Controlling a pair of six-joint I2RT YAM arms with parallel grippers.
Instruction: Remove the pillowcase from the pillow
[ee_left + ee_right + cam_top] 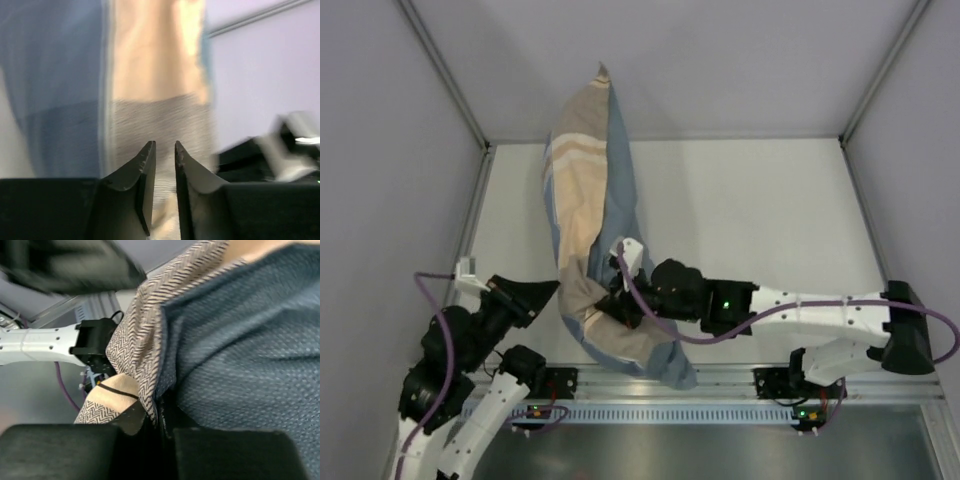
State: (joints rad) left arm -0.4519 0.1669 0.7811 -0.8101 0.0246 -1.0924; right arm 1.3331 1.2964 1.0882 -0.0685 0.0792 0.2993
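Top view. Shows the case (590, 190) standing on end above the table (760, 210), its long axis running from the upper centre of the frame down to the lower centre, tan band facing left. Finds the right claw (618, 295) reaching in from the right, sunk into the lower third of the cloth. Puts the left claw (552, 290) at lower left, pointing right, its tip at the case's left edge and about level with the right claw. Shows no white of the pillow anywhere. Presumably inside the case; cannot confirm.

Left wrist. Looks straight at the case (155, 65), blurred: blue at left, tan in the middle, grey herringbone lower down. Finds the left claw (163, 147) at a narrow slit, with pale cloth showing through it. Cannot tell whether any cloth is pinched there.

Right wrist. Finds the right claw (159, 412) clamped tight on a fold of the case (250, 340), where the herringbone band meets the blue weave, at the bottom centre of the frame. Fills the upper right with blue cloth rising away from the grip.

Judgement. Reads as mid-strip, case not yet off. Places the case directly ahead of the left claw, long axis crosswise to its reach, with both claws at the lower end. Suggests pulling along that axis, not across it, and only once the left hold is sure.
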